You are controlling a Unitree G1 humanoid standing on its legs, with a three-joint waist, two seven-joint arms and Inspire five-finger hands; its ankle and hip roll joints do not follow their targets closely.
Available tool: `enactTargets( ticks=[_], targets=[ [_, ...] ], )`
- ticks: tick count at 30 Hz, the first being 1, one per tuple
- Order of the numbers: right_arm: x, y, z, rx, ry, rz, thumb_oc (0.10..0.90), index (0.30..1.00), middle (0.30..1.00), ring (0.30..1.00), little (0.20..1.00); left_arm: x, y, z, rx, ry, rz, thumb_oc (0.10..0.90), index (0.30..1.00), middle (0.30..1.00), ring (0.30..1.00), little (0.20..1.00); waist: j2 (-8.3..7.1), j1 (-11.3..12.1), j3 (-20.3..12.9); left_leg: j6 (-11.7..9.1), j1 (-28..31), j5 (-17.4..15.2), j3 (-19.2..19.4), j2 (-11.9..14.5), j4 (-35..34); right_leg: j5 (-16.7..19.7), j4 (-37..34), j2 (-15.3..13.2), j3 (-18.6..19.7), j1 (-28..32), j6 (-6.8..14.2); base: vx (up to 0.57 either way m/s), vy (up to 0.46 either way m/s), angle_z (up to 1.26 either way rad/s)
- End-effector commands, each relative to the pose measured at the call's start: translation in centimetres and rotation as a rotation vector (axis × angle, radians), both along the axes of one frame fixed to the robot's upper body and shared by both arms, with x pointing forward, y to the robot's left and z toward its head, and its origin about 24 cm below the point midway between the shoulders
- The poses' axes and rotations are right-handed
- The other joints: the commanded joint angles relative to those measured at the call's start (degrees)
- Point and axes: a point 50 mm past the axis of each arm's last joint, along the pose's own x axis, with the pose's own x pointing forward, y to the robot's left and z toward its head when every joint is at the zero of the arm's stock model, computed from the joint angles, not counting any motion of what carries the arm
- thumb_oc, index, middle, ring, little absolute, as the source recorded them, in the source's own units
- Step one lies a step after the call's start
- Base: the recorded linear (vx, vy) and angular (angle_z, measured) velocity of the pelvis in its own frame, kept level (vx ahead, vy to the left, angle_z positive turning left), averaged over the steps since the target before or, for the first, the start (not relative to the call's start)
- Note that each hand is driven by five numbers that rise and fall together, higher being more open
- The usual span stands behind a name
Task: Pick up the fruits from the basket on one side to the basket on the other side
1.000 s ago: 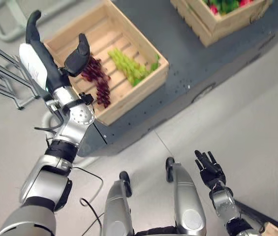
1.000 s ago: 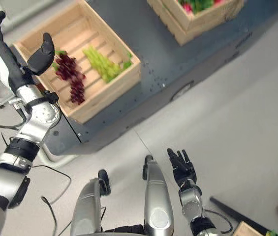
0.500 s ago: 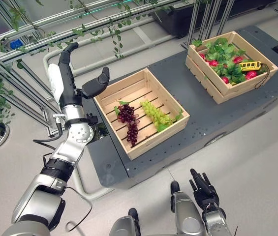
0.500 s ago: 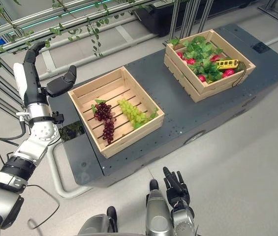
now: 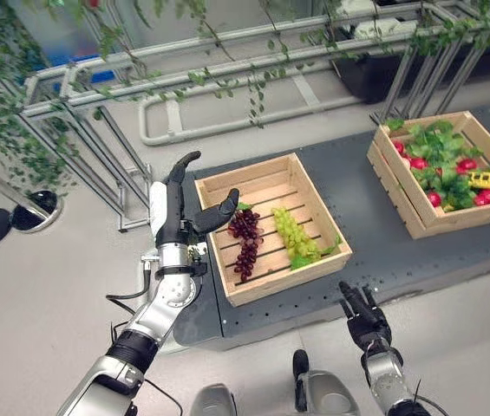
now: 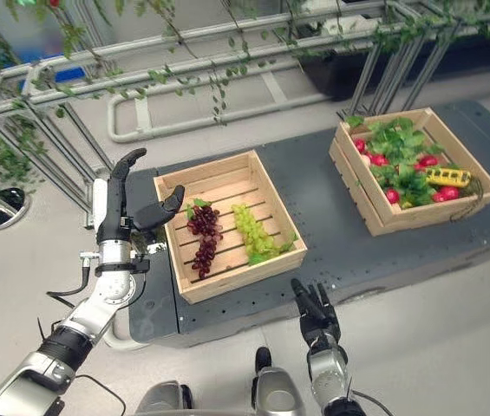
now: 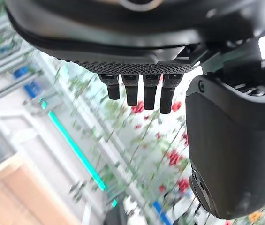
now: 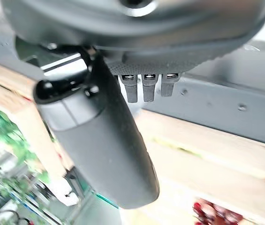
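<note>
The dark platform [image 5: 375, 234] carries two wooden crates. The near crate [image 5: 271, 227] holds a dark purple grape bunch [image 5: 246, 239] and a green grape bunch [image 5: 294, 238]. The far crate [image 5: 448, 171], well apart at the robot's right, holds leafy greens, red fruits [image 5: 466, 165] and a small yellow toy [image 5: 488, 180].

Step in hand, as judged: approach, before any pick. No fruit is held.

The left hand [image 5: 186, 206] is raised beside the near crate's left rim, fingers straight and thumb spread wide, empty. The right hand [image 5: 362, 317] hangs low in front of the platform, fingers relaxed and straight, empty.

The next move calls for lowering the left hand over the purple bunch and closing round its stem end, since a loose cluster may slip from a partial grasp.

Difference from the earlier frames: the camera now looks further out, so the whole picture has shifted. The fruits lie as before, and both hands remain open and empty.
</note>
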Motion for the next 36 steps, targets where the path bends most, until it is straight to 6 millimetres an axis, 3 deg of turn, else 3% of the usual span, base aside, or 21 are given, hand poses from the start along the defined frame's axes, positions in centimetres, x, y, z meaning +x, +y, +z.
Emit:
enactTargets(
  ticks=[1,5,9,16,19,20,26,29,36],
  targets=[
    [1.5,-1.4,1.8,-0.049,-0.133,-0.072,0.800,0.900,0.900,0.900,0.900,1.1,-0.2,5.9,0.030,-0.243,-0.093,0.800,0.900,0.900,0.900,0.900,0.26,-0.1,-0.2,3.3,2.2,1.2,-2.6,-3.1,-4.2,-1.0,-3.1,-2.0,2.3,5.1,1.0,0.00,0.139,0.26],
    [0.8,-1.1,1.3,-0.049,-0.117,-0.047,0.800,0.900,0.900,0.900,0.900,1.2,0.8,6.0,0.093,-0.208,-0.101,0.800,0.900,0.900,0.900,0.900,1.85,-0.1,-2.2,2.7,7.1,2.6,-1.0,-3.2,-10.9,0.1,-4.9,-2.9,0.3,5.4,2.4,0.13,0.112,-0.17],
    [0.2,-0.8,1.0,-0.067,-0.089,-0.002,0.800,0.900,0.900,0.900,0.900,0.9,1.6,5.6,0.159,-0.182,-0.060,0.800,0.900,0.900,0.900,0.900,2.40,-0.4,-2.8,2.5,7.7,2.3,-0.7,-2.8,-10.8,-0.5,-4.4,-2.8,0.5,5.5,2.6,0.12,0.058,0.01],
    [0.3,-1.4,1.4,-0.107,-0.081,0.051,0.800,0.900,0.900,0.900,0.900,1.5,2.1,6.9,0.312,-0.194,0.015,0.800,0.900,0.900,0.900,0.900,2.64,-1.5,-1.0,1.9,6.6,1.9,0.1,-1.9,-9.5,-1.4,-3.6,-2.7,1.3,4.5,2.4,0.06,0.022,0.07],
    [1.6,-2.2,2.3,-0.118,-0.117,0.068,0.800,0.900,0.900,0.900,0.900,2.8,2.0,9.2,0.512,-0.233,0.059,0.800,0.900,0.900,0.900,0.900,2.96,-2.4,1.4,1.6,4.2,1.6,0.0,-1.6,-7.6,-2.0,-1.7,-2.6,2.4,2.1,2.1,-0.02,0.018,-0.07],
    [2.7,-2.7,3.1,-0.124,-0.152,0.084,0.800,0.900,0.900,0.900,0.900,3.9,1.8,10.7,0.668,-0.235,0.080,0.800,0.900,0.900,0.900,0.900,3.32,-3.3,3.4,1.3,2.0,1.1,0.0,-1.5,-5.1,-2.5,0.4,-2.6,3.3,-0.1,1.9,-0.04,0.031,-0.03],
    [5.6,-3.4,6.0,-0.142,-0.322,0.173,0.800,0.900,0.900,0.900,0.900,5.7,0.9,13.4,0.969,-0.293,0.111,0.800,0.900,0.900,0.900,0.900,4.17,-5.7,9.2,1.2,-5.5,-1.0,-0.1,-1.3,5.0,-3.9,8.5,-2.2,6.5,-8.4,0.9,-0.06,0.048,-0.18],
    [6.3,-3.7,7.2,-0.200,-0.390,0.234,0.800,0.900,0.900,0.900,0.900,6.1,0.0,14.6,1.073,-0.368,0.108,0.800,0.900,0.900,0.900,0.900,4.23,-7.4,12.3,1.1,-10.4,-1.6,0.1,-0.7,11.3,-4.8,14.0,-2.1,8.6,-13.8,0.3,-0.07,0.048,-0.17],
    [8.0,-4.0,8.5,-0.220,-0.455,0.259,0.800,0.900,0.900,0.900,0.900,7.4,-2.2,15.7,1.224,-0.426,0.074,0.800,0.900,0.900,0.900,0.900,3.32,-8.5,14.2,1.6,-16.7,-2.5,0.9,-0.9,16.3,-4.8,17.7,-2.0,9.3,-20.8,0.5,-0.03,-0.005,-0.09]
  ],
)
